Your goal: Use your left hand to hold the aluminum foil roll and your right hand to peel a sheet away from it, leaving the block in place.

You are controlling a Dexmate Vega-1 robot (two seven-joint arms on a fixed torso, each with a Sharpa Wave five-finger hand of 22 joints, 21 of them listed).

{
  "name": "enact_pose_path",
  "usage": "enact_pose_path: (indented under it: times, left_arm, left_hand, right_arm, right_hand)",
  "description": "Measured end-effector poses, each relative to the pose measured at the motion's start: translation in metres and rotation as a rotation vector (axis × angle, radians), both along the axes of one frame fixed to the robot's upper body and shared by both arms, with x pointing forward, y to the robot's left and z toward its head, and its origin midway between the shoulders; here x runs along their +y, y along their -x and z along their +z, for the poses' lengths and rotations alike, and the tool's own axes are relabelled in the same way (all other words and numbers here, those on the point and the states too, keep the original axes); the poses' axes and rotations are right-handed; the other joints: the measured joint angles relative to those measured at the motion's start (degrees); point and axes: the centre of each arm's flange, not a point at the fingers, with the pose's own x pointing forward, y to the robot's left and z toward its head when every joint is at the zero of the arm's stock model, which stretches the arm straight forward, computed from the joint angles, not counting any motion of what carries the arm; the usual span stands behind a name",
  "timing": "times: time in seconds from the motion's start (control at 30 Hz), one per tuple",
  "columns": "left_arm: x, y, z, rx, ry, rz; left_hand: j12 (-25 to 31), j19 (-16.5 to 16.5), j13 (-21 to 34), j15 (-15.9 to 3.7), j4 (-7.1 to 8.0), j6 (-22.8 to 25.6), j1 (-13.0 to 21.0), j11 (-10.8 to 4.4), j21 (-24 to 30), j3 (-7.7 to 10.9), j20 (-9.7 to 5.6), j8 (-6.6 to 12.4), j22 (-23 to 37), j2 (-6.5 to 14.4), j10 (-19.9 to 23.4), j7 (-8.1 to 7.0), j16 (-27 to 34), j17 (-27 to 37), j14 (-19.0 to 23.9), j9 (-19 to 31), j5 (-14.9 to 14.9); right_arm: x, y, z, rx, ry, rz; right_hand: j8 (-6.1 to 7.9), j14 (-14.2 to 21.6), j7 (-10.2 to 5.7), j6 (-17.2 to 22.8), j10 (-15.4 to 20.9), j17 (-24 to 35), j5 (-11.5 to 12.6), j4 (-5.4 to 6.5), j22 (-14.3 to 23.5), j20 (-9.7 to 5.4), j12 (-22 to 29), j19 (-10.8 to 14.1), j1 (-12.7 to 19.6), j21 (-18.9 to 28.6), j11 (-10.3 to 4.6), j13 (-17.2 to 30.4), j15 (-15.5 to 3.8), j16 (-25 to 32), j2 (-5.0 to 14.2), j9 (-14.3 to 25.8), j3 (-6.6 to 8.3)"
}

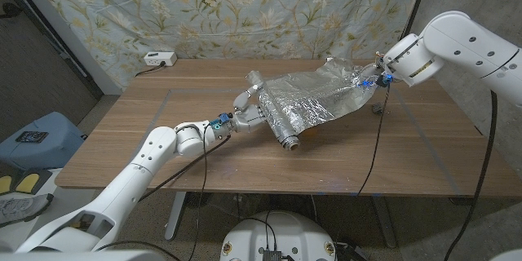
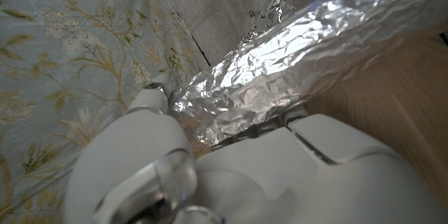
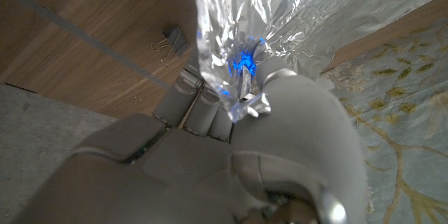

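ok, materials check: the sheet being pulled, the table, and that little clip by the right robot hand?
Sheet: thin metal foil, likely aluminium; bright, mirror-like, heavily crinkled. Table: wood or wood veneer, matte brown with visible grain. Clip: looks like a binder clip, dark metal body with wire handles; too small to be sure.

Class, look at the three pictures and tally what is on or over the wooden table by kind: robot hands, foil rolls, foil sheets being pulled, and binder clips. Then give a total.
Robot hands: 2 (left hand, right hand)
Foil rolls: 1 (aluminum foil roll)
Foil sheets: 1 (sheet)
Binder clips: 1 (binder clip)
Total: 5
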Motion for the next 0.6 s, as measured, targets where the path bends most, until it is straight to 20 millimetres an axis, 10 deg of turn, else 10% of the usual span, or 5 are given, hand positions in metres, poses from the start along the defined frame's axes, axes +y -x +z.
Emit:
enact_pose_path:
  times: [0.2, 0.6]
  left_arm:
    - [0.007, 0.001, -0.002, 0.025, -0.006, 0.021]
    - [0.014, -0.001, -0.002, 0.053, 0.006, 0.055]
  left_hand:
    - [1.83, 1.35, -0.28, -0.54, -0.44, 5.87, 1.76, -1.17, 1.27, 3.42, 0.75, 0.57, 0.0, 1.1, 5.19, 1.42, 0.63, -0.17, 3.96, -0.01, 1.47]
    - [2.5, 1.83, -0.28, -1.02, -0.37, 8.77, 2.74, -2.62, 1.74, 4.45, 1.08, 0.88, -0.18, 0.87, 8.41, 2.18, 1.05, -0.16, 6.29, -0.08, 2.37]
  right_arm:
    - [0.004, -0.003, 0.001, 0.004, 0.002, 0.004]
    - [0.012, -0.009, 0.002, 0.017, 0.008, 0.011]
  right_hand:
    - [0.0, -0.04, 0.0, 0.0, 0.0, 0.06, -0.05, 0.0, 0.0, 0.14, 0.0, -0.15, -0.05, 0.26, 0.0, 0.0, -0.36, -0.17, 0.03, 0.0, 0.0]
    - [-0.44, -0.01, -0.21, 0.21, 0.0, 0.27, -0.04, 0.09, 0.01, 0.29, 0.0, -0.3, -0.37, 0.63, 0.0, -0.01, -0.4, -0.44, 0.08, 0.37, -0.1]
